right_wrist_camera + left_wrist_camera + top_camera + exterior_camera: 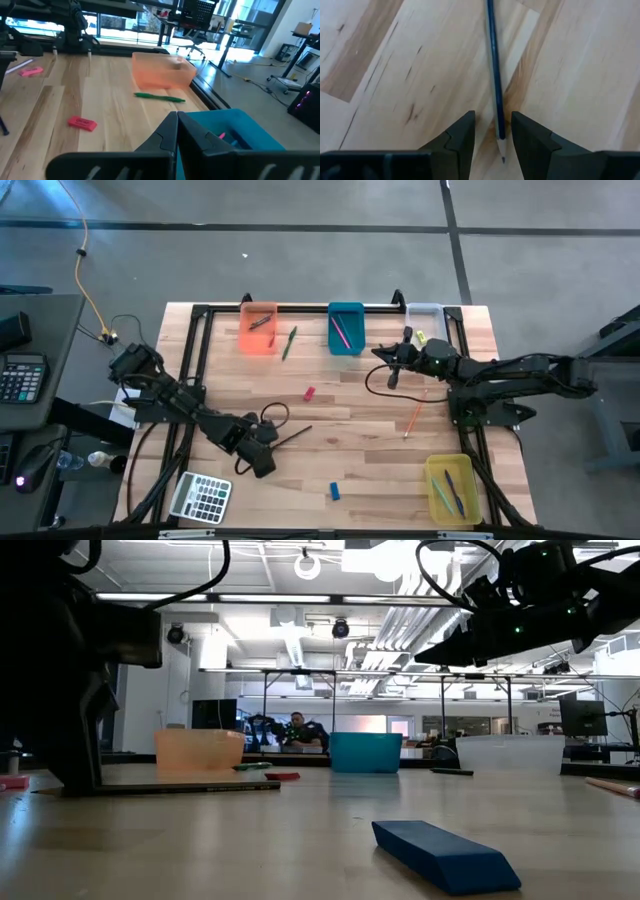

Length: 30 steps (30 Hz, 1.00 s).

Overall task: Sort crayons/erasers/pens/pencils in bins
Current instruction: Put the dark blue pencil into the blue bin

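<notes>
Between the parted fingers of the left end effector (pixel 492 145), a dark blue pencil (pixel 494 80) lies flat on the wooden counter (pixel 420 75), its sharpened tip toward the wrist; neither finger touches it. Seen from above, this end effector (pixel 262 442) sits near the calculator (pixel 202 497). At the far edge stand the orange bin (pixel 258 329), teal bin (pixel 346 328) and clear bin (pixel 424 316). Over the far side hangs the right end effector (pixel 393 366), fingers shut and empty.
</notes>
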Each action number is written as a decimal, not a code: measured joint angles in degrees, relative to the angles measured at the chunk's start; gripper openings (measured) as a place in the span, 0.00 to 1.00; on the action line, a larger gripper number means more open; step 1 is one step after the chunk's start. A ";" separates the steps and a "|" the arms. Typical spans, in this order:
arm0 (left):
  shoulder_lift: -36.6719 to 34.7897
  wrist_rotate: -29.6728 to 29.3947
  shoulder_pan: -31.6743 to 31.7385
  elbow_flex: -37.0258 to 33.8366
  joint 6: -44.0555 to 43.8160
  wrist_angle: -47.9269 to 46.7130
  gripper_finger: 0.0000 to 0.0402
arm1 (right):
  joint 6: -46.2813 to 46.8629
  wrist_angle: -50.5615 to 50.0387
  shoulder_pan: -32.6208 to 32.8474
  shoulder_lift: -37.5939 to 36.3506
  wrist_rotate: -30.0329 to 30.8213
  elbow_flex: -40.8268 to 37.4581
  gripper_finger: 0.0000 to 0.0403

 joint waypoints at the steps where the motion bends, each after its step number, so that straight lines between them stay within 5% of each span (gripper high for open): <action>1: 0.16 -0.10 -0.37 0.03 -0.32 -0.03 0.29 | -0.01 0.00 0.00 0.00 0.00 0.00 0.00; 7: 0.61 -0.40 -1.22 0.05 -2.09 -1.13 0.26 | -0.01 0.31 0.00 0.00 0.04 0.00 0.00; 18: -0.18 4.97 -0.48 0.08 0.80 -4.77 0.03 | -0.01 0.33 0.00 0.00 0.04 0.00 0.00; 30: -5.09 5.64 4.63 -0.43 1.89 -9.89 0.01 | 0.01 0.76 0.00 0.00 -0.17 0.00 0.00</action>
